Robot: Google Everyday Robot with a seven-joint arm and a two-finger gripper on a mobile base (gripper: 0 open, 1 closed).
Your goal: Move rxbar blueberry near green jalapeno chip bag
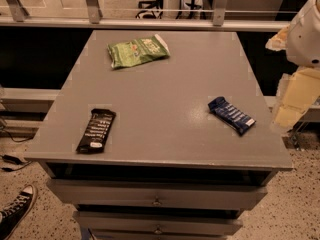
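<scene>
The rxbar blueberry (231, 115), a small flat bar in a dark blue wrapper with white bands, lies at the right side of the grey table (165, 84), angled. The green jalapeno chip bag (138, 51), flat and crinkled with a white corner, lies at the far left-centre of the table. My gripper (295, 101) shows as pale cream parts at the right edge of the view, beyond the table's right edge, to the right of the blue bar and apart from it. The white arm body (307, 31) is above it.
A black-wrapped bar (96, 130) lies at the table's near left. Drawers (157, 196) sit below the tabletop's front edge. A railing (150, 21) runs behind the table. A sneaker (15, 211) is on the floor at the lower left.
</scene>
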